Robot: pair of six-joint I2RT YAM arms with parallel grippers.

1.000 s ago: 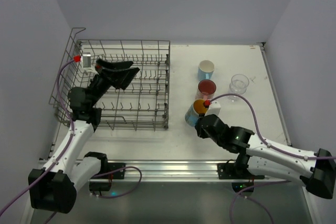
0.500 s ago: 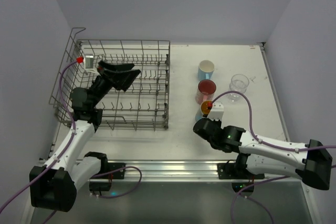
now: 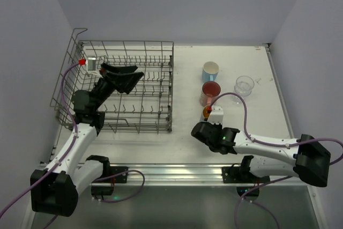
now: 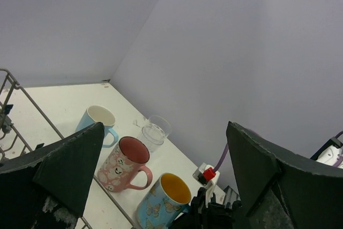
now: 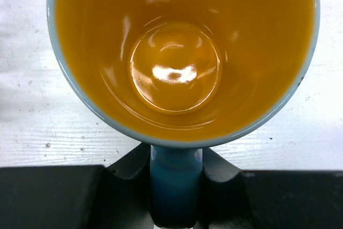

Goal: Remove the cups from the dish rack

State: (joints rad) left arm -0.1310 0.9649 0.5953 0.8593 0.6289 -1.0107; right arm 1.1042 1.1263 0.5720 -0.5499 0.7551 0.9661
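The dish rack sits at the 9 o'clock side of the counter. The left gripper hangs above the rack's wires, its fingers spread wide apart with nothing between them. From overhead it shows only as a dark wedge. Its own wrist view looks out between the two fingers, past a few rack wires at 9 o'clock, to all four cups standing upright on the counter.

The cups stand at about 3 o'clock from the rack:
- The light blue mug is farthest back.
- The pink mug is at its 6 o'clock.
- The clear glass is at the pink mug's 2 o'clock.
- The butterfly mug is at the pink mug's 6 o'clock, just beside it.

Overhead, the butterfly mug is mostly hidden under the right wrist. The left wrist view shows its blue, butterfly-printed wall and the faces printed on the pink mug.

The right gripper reaches in from about 3 o'clock. Only its wrist view shows the grip: the fingers are clamped on the mug's blue handle, below the glossy orange interior.
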